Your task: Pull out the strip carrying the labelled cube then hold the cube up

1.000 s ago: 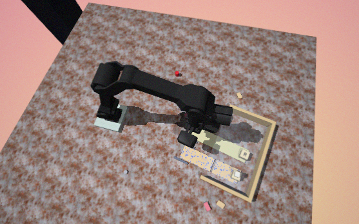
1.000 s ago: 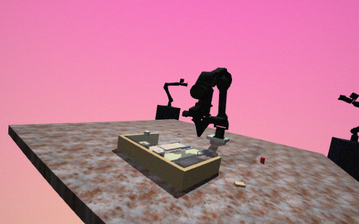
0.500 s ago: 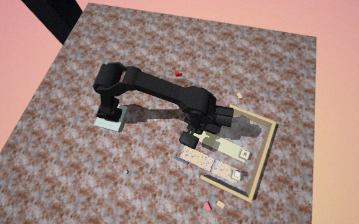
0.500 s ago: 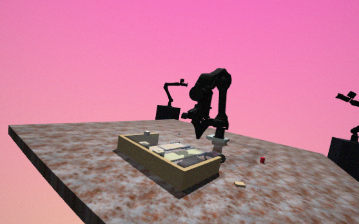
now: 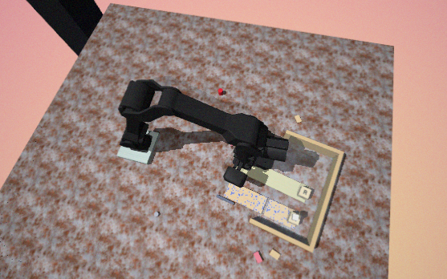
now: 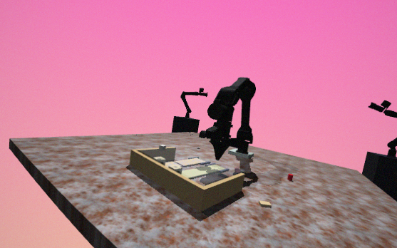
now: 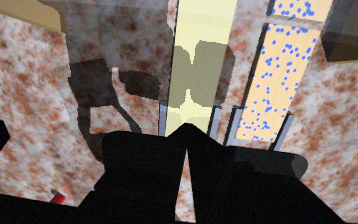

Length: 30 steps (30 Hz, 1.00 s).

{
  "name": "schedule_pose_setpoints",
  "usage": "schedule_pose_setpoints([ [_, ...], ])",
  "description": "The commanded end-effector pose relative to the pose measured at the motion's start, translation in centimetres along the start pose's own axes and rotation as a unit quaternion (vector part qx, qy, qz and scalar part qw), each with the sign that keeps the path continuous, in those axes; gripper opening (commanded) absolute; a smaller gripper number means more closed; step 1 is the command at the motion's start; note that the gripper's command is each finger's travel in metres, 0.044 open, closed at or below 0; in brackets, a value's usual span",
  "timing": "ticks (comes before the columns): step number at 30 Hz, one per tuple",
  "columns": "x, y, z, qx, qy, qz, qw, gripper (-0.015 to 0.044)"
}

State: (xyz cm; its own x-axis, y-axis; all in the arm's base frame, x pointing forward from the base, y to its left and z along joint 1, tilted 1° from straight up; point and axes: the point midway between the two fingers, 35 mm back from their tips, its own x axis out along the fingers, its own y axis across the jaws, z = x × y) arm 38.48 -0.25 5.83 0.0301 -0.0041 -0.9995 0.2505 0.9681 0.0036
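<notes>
A pale yellow strip (image 5: 284, 183) (image 6: 195, 173) (image 7: 205, 25) lies in one piece, running into a tan three-walled frame (image 5: 334, 180) (image 6: 188, 189). The labelled cube (image 5: 305, 192) sits on its far end. Beside it lies an orange strip with blue dots (image 5: 248, 199) (image 7: 280, 75), split in two pieces, with a plain cube (image 5: 294, 217) on the far piece. My gripper (image 7: 187, 127) (image 6: 218, 157) is shut, fingertips together, pointing down over the near end of the pale strip. It looks to hover a little above the strip, with nothing between the fingers.
A small red peg (image 5: 221, 91) (image 6: 290, 177), tan blocks (image 5: 298, 119) (image 5: 274, 254), a pink block (image 5: 258, 256) and a white ball (image 5: 156, 214) lie loose on the table. The arm stands on a mint base plate (image 5: 148, 154).
</notes>
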Motion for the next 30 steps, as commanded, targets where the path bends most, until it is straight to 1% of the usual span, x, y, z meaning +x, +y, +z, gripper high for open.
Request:
schedule_pose_setpoints([
  [1, 1.1, -0.1, -0.3, -0.001, 0.008, 0.0, 1.0, 0.0],
  [14, 3.1, -0.3, -0.6, -0.001, 0.008, 0.0, 1.0, 0.0],
  [30, 3.1, -0.3, -0.6, -0.001, 0.008, 0.0, 1.0, 0.0],
])
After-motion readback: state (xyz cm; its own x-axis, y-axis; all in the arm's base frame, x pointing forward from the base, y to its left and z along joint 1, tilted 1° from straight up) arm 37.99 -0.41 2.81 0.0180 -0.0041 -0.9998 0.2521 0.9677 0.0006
